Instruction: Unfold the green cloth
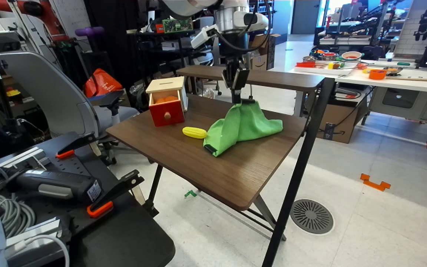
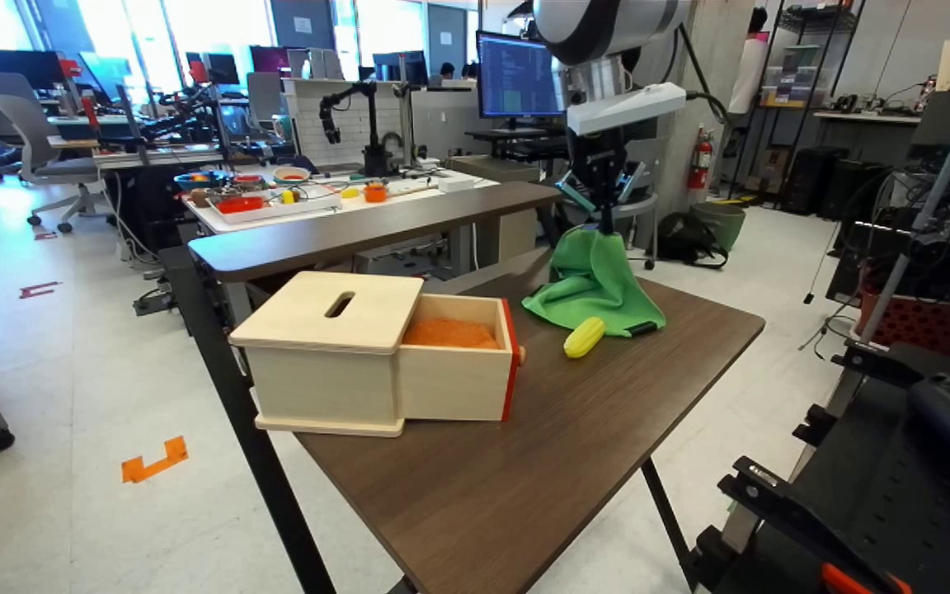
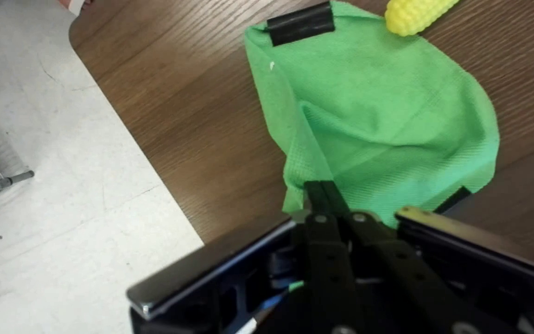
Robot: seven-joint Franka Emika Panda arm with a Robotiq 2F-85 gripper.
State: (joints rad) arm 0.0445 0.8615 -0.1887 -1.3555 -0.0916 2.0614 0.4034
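The green cloth [image 1: 240, 129] lies partly on the brown table [image 1: 213, 170], and part of it is drawn up into a tent-like peak. It also shows in an exterior view [image 2: 594, 280] and in the wrist view [image 3: 387, 93], folded and creased, with black clips or strips at some corners. My gripper [image 1: 237, 100] points down at the peak with its fingertips together, holding the cloth. The gripper shows in an exterior view [image 2: 606, 228] and in the wrist view [image 3: 323, 186]. The pinched bit between the fingertips is hidden. The lower part of the cloth still rests on the table.
A yellow toy corn [image 2: 585, 337] lies against or close beside the cloth. A wooden box [image 2: 318, 379] with an open red-fronted drawer [image 1: 167, 113] holding something orange stands on the table. A raised shelf [image 1: 272, 78] runs along one table side, with a black post [image 1: 302, 163].
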